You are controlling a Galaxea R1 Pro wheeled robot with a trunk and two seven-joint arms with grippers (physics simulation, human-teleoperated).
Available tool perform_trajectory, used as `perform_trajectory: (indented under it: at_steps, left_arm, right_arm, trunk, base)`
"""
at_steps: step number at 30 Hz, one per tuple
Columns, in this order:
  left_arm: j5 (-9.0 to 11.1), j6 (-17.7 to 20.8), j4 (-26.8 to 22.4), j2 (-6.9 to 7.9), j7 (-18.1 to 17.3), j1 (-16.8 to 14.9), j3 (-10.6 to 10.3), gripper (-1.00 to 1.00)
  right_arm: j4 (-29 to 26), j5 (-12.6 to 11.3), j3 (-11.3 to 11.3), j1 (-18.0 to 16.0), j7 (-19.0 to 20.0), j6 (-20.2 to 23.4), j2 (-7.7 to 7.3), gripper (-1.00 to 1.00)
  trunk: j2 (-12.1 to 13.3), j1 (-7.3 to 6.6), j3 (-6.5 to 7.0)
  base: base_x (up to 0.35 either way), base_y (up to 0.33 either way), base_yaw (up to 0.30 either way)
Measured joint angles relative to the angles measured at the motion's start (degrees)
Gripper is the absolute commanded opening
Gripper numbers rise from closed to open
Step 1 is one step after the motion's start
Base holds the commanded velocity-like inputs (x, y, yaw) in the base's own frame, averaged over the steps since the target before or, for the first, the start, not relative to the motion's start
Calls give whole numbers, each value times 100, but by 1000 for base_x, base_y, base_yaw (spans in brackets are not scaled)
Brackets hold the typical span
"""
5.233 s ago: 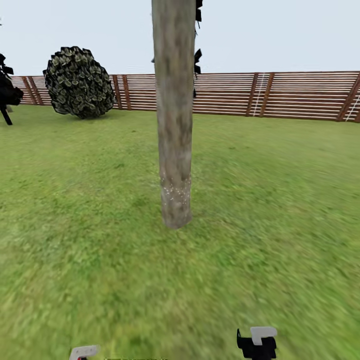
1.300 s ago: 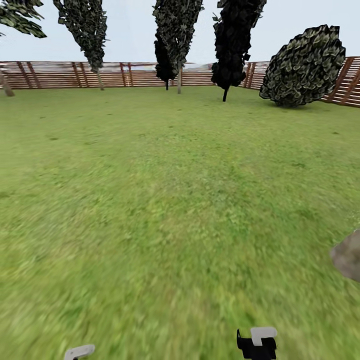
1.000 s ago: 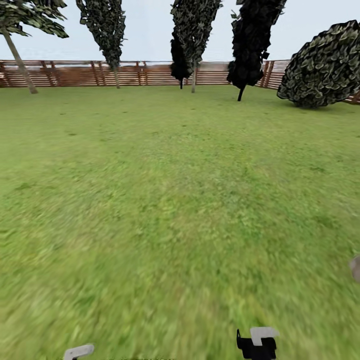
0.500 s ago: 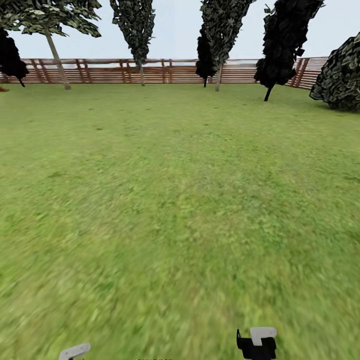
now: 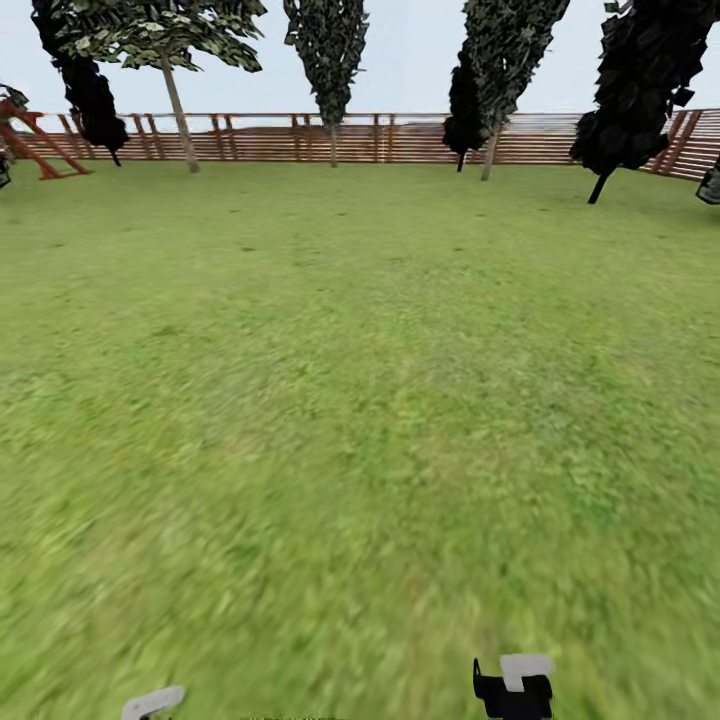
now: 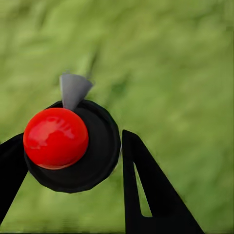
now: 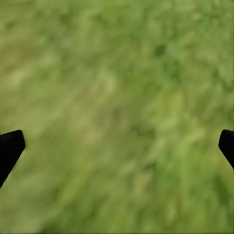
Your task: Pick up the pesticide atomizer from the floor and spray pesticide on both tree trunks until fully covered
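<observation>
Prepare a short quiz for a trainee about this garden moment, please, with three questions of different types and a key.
1. True or false: the right claw is holding the atomizer.
2. Multiple choice: in the left wrist view, the object between the fingers of the left claw has a top that is A) a red ball on a black disc, B) a blue cap, C) a yellow handle.
3. Short answer: in the head view, what stands behind the row of trees at the far edge of the lawn?

Key
1. False: its fingers are wide apart over bare grass.
2. A: the atomizer.
3. A brown slatted wooden fence.
</observation>
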Motion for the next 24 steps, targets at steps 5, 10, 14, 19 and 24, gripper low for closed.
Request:
perform_trajectory:
  at_steps: [5,10,14,19,24]
  left_arm:
    - [-4,0,0,-9,0,0,-6,-100]
    - [-4,8,0,-20,0,0,-8,-100]
    - [-9,8,0,-25,-5,0,-9,-100]
    - [-5,9,0,-30,-1,0,-8,-100]
    - [-4,8,0,-30,0,0,-8,-100]
  right_arm:
    - [0,0,0,0,0,1,0,100]
    - [2,0,0,-1,0,0,1,100]
    - [2,0,0,0,0,0,1,100]
    - [2,0,0,-2,0,0,1,100]
    - [2,1,1,0,3,0,1,100]
  trunk:
    - [0,0,-17]
    - [0,0,-35]
    - [0,0,-48]
    - [0,0,-64]
    - [0,-3,-80]
  base:
    - [0,0,282]
    - [0,0,282]
    - [0,0,282]
    - [30,0,282]
    - [261,23,282]
